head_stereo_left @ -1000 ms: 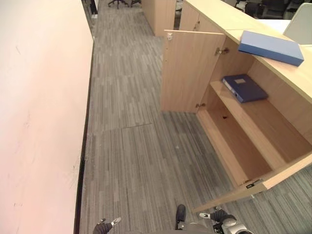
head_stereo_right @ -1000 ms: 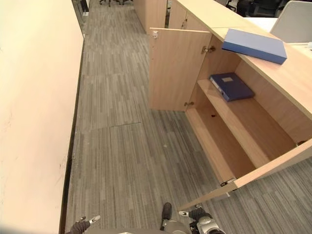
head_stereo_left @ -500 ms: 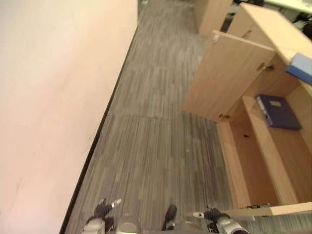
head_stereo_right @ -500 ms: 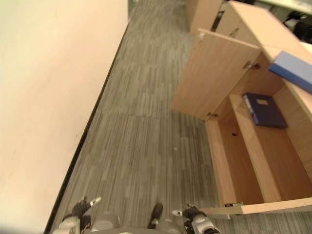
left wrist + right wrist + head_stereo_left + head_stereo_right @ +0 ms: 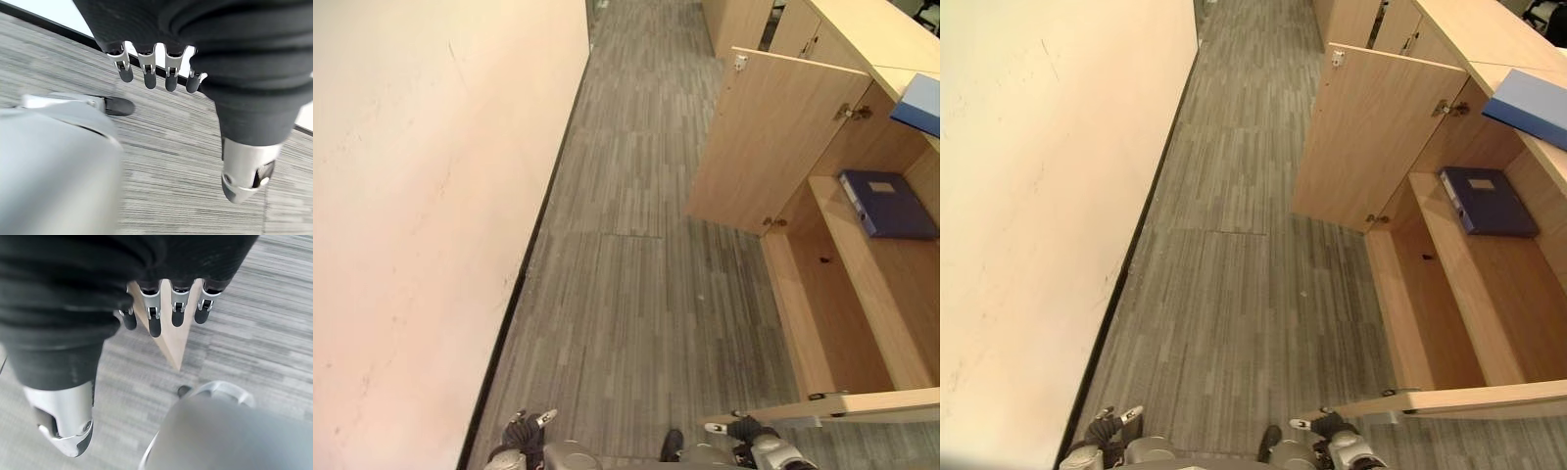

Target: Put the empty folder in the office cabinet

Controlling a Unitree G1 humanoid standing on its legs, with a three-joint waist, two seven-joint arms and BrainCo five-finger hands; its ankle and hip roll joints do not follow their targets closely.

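A light blue folder (image 5: 1531,106) lies on top of the wooden office cabinet (image 5: 1489,39) at the right. Inside the cabinet, a dark blue folder (image 5: 1486,200) lies flat on the upper shelf (image 5: 1489,294). Both cabinet doors stand open: the far door (image 5: 783,137) and the near door (image 5: 862,403). My left hand (image 5: 148,73) hangs low at my side over the carpet, open and holding nothing. My right hand (image 5: 154,318) hangs low as well, open and holding nothing, close to the corner of the near door (image 5: 176,347). Both folders are far from my hands.
A long pale wall (image 5: 421,196) with a dark skirting runs along the left. Grey striped carpet (image 5: 626,255) forms a corridor between the wall and the cabinet. More wooden cabinets (image 5: 1371,20) stand further along at the back.
The camera has swung, so the whole picture has shifted and the cabinet now sits further right. The folders and doors have not moved. Both hands still hang low.
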